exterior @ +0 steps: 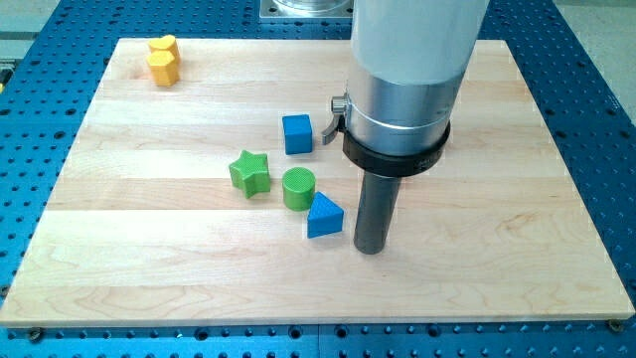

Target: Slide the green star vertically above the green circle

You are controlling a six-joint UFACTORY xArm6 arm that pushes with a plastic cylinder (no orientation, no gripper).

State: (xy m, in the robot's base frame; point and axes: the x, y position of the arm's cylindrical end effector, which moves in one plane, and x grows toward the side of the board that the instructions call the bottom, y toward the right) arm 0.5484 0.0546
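The green star (249,172) lies on the wooden board just left of the green circle (298,188), close beside it. My tip (371,248) rests on the board to the right of and below the green circle. It stands just right of a blue triangle (324,216), which sits against the circle's lower right. The tip is well away from the green star.
A blue cube (297,133) sits above the green circle, a little toward the view's top. A yellow block (163,60) lies near the board's top left corner. The wooden board (149,259) rests on a blue perforated table. The arm's wide white and silver body hangs over the board's upper right.
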